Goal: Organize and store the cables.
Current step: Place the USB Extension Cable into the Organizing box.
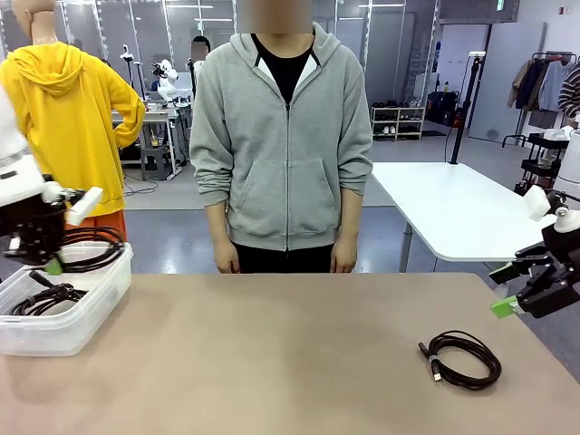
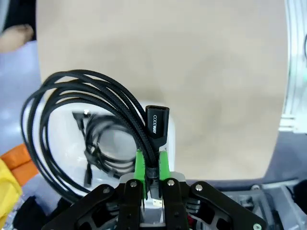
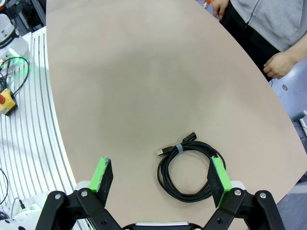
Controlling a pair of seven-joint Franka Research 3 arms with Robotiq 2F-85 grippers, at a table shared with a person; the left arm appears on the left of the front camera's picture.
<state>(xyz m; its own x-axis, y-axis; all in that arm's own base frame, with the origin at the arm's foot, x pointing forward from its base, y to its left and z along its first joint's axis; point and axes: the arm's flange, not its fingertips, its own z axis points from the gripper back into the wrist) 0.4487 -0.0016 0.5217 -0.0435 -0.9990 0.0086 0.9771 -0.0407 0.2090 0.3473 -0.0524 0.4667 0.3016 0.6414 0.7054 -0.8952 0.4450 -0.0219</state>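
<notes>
Left wrist view: left tool [image 2: 151, 160] pinches a braided black coiled cable [image 2: 125, 109]; right tool [image 3: 159, 168] spread.

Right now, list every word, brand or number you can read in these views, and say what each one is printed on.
"CODEWAY": white print running lengthwise on the black plug housing of the coiled black braided cable clamped in the left end effector.
Small green sign high on the far wall, front view: too small to read.
No other text is legible.
</notes>
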